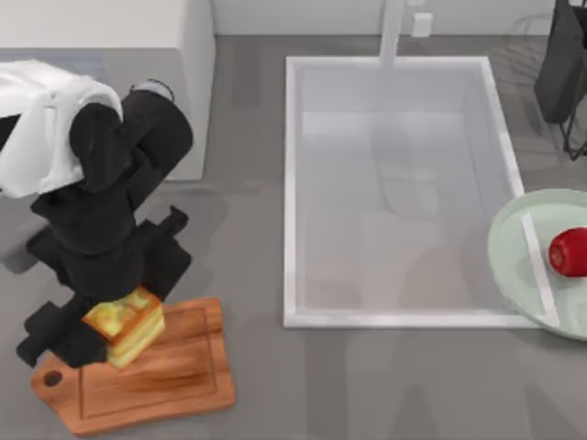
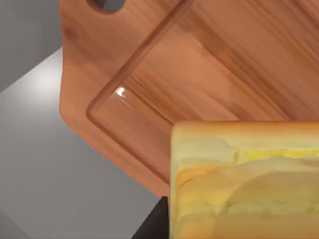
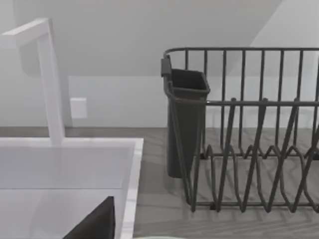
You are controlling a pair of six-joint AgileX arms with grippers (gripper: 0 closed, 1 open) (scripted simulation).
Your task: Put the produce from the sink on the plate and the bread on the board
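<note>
My left gripper (image 1: pixel 117 332) is shut on the bread (image 1: pixel 128 323), a golden-topped block with pale yellow layered sides. It holds the block tilted over the handle end of the brown wooden board (image 1: pixel 156 385) at the front left. The left wrist view has the bread (image 2: pixel 244 184) close up over the board (image 2: pixel 199 74), with its groove and handle hole. The small red produce (image 1: pixel 570 252) lies on the mint-green plate (image 1: pixel 503 247) at the right edge. The white sink (image 1: pixel 291 183) sits in the middle. My right arm (image 1: pixel 564 64) is out of the top view.
A white faucet (image 1: pixel 393 32) stands behind the sink. The right wrist view shows the faucet (image 3: pixel 50 74), the sink rim (image 3: pixel 130 179) and a dark wire dish rack (image 3: pixel 249 139) with a cutlery cup (image 3: pixel 184 124). A white block (image 1: pixel 110 23) stands at the back left.
</note>
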